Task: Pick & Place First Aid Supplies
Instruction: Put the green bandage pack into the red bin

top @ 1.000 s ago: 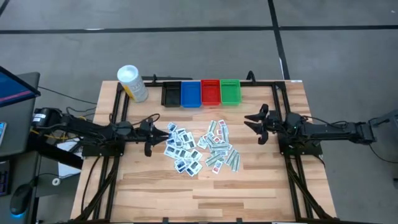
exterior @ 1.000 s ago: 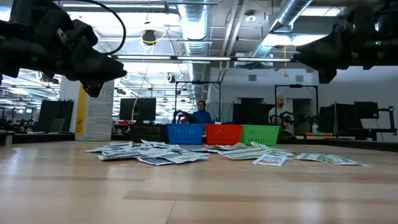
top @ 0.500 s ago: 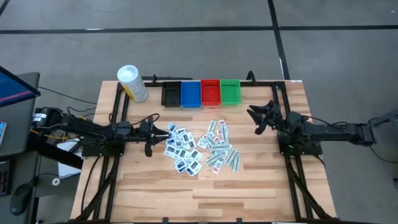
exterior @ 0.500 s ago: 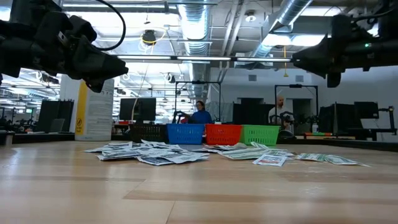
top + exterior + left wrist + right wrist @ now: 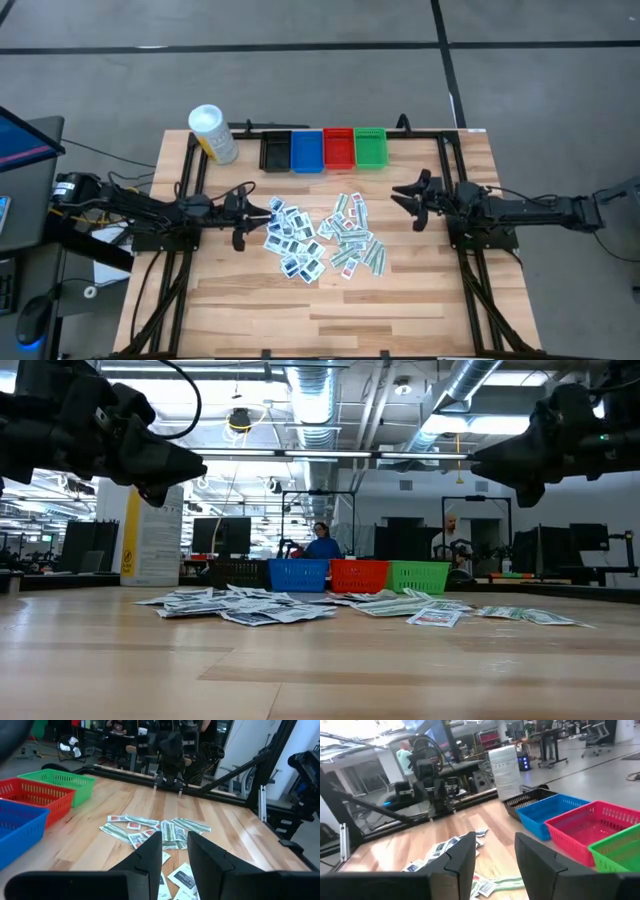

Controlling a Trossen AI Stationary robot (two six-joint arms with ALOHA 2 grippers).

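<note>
The left gripper [image 5: 262, 213] hangs above the table [image 5: 420, 300] at the left edge of the scattered first aid supplies [image 5: 322, 238], its two fingers [image 5: 150, 856] a narrow gap apart with nothing between them. The right gripper [image 5: 403, 197] hangs off the table at the pile's right, clear of it, its fingers [image 5: 462, 855] parted a little wider and likewise empty. The supplies lie loose in the middle of the table: roughly two dozen small flat packets, too overlapped for an exact count, the white ones with dark or blue marks mostly to the left, the pale green-grey strips with red mostly to the right. Behind the pile four small bins stand side by side in a row, touching: one black bin [image 5: 275, 151], one blue bin [image 5: 306, 150], one red bin [image 5: 338, 147], one green bin [image 5: 370, 147]. One white-capped yellow container [image 5: 212, 133] stands left of the row. Nothing lies between the pile and the bins. In the room beyond, two people [image 5: 322, 541] show behind the bins.
</note>
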